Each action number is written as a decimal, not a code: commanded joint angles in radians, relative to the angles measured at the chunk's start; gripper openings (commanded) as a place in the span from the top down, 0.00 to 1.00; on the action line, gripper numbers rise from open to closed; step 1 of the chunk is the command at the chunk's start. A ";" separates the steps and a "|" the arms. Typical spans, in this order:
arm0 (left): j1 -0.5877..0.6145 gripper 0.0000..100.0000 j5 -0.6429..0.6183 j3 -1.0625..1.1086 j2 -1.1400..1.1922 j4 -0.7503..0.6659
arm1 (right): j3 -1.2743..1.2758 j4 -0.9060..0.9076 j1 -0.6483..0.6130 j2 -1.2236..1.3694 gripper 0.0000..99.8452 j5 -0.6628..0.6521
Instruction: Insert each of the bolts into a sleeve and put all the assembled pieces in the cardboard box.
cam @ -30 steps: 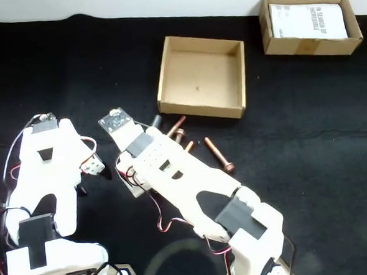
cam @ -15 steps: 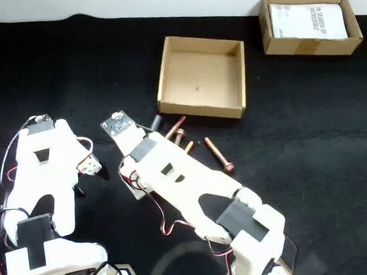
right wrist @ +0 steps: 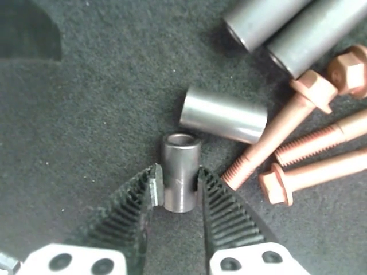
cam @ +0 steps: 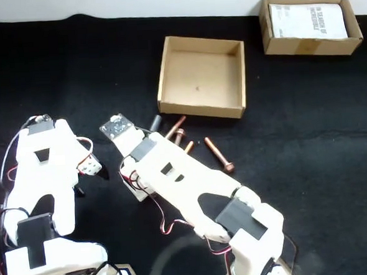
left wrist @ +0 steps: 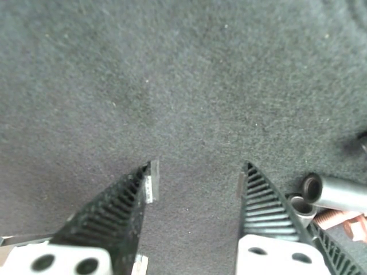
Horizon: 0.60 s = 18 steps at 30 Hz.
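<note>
My right gripper is shut on a short dark sleeve that lies on its side on the black cloth. Beside it lies a wider silver sleeve, and two long grey sleeves lie further off. Four copper bolts lie next to them. In the high view loose bolts lie in front of the empty cardboard box, just past the right arm's wrist. My left gripper hangs open over bare cloth, with sleeve ends off to one side.
A second cardboard box holding a printed sheet sits at the back right. The left arm stands near the table's front left, close beside the right arm. Black cloth covers the table.
The right arm's wrist has drawn back slightly toward the table's front. The left arm shifted a little to the left, then held still.
</note>
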<state>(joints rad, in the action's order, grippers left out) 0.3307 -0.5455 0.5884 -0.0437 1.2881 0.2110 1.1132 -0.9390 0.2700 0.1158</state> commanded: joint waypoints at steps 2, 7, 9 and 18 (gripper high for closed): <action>0.013 0.77 0.008 -0.007 -0.001 -0.006 | 0.001 0.002 -0.007 -0.004 0.89 -0.012; 0.013 0.77 0.008 -0.005 0.001 -0.006 | 0.001 -0.002 -0.007 -0.004 0.94 -0.014; 0.013 0.77 0.008 -0.005 0.001 -0.006 | 0.001 -0.004 -0.005 -0.002 0.94 -0.041; 0.013 0.77 0.008 -0.004 0.001 -0.006 | 0.002 0.002 0.002 -0.002 0.99 -0.089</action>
<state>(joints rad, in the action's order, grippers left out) 0.3307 -0.5455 0.5884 -0.0437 1.2881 0.2110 1.1147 -0.9360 0.2700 0.0361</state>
